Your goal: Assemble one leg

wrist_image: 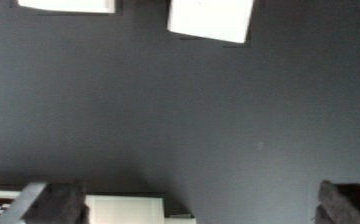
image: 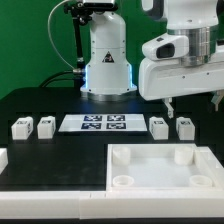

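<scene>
The black counter (image: 60, 175) is the broadest thing here and is laid out like a parts bench. Taking the marker board as the hub of a dial on the exterior view, the arm (image: 105, 60) rises at twelve o'clock, and its wrist reaches over toward two o'clock.

Next in size is the square tray-like piece (image: 160, 170), which lies flat at five o'clock. Its corner sockets face up, presumably so that a block can be lowered straight in from above. The marker board (image: 105, 123) lies flat at the hub with only tags on it, probably as a fixed reference for the cameras.

The end effector (image: 195, 103) hangs clear of the counter at about three o'clock. In the wrist view its fingers (wrist_image: 52, 203) are spread wide, with mostly bare counter between them. That stance suits coming down astride a block.

Smallest are the four blocks, in a row flanking the board with tags on their top faces:
- **Three o'clock:** the leg (image: 185, 127), which seems to sit roughly under the end effector and is likely the one to be picked, and the second leg (image: 159, 127) near it but apart.
- **Nine o'clock:** the third leg (image: 45, 126) and the fourth leg (image: 20, 127).

The gaps between them look meant to give the fingers room. The white shapes at the wrist view's edges are cut off too much to identify.
</scene>
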`<state>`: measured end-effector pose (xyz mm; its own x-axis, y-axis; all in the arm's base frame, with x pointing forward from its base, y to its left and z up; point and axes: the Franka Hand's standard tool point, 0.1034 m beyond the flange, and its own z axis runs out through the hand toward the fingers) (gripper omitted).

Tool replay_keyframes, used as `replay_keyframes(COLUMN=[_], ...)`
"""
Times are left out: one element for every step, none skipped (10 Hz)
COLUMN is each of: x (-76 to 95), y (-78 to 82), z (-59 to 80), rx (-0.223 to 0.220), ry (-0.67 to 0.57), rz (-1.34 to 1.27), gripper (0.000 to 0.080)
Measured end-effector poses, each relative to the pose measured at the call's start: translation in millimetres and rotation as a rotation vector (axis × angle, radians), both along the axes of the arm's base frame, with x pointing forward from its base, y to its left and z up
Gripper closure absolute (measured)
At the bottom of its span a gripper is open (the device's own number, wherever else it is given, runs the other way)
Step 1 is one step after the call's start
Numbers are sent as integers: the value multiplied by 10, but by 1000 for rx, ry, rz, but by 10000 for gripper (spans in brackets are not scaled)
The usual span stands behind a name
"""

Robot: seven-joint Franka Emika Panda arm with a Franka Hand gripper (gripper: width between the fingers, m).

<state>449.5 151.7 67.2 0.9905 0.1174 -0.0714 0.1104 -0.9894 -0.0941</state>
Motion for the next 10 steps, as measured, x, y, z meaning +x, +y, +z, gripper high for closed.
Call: replay_keyframes(x=[-65, -70, -72, -96, -143, -160, -173, -178, -168, -236], y=[-9, 69, 118, 146, 158, 171, 163, 161, 157, 123], z=[8, -19, -63, -100, -125, -161, -159, -169, -211, -264], rx=[-23, -15, -18, -23, -31, -35, -39, -41, -39, -45], ry=[143, 289, 405, 492, 598, 669, 733, 783, 775, 787], rz=[-5, -91, -105, -94, -80, -67, -59, -52, -56, -61], gripper=[151, 151, 151, 151, 151, 151, 151, 151, 151, 151])
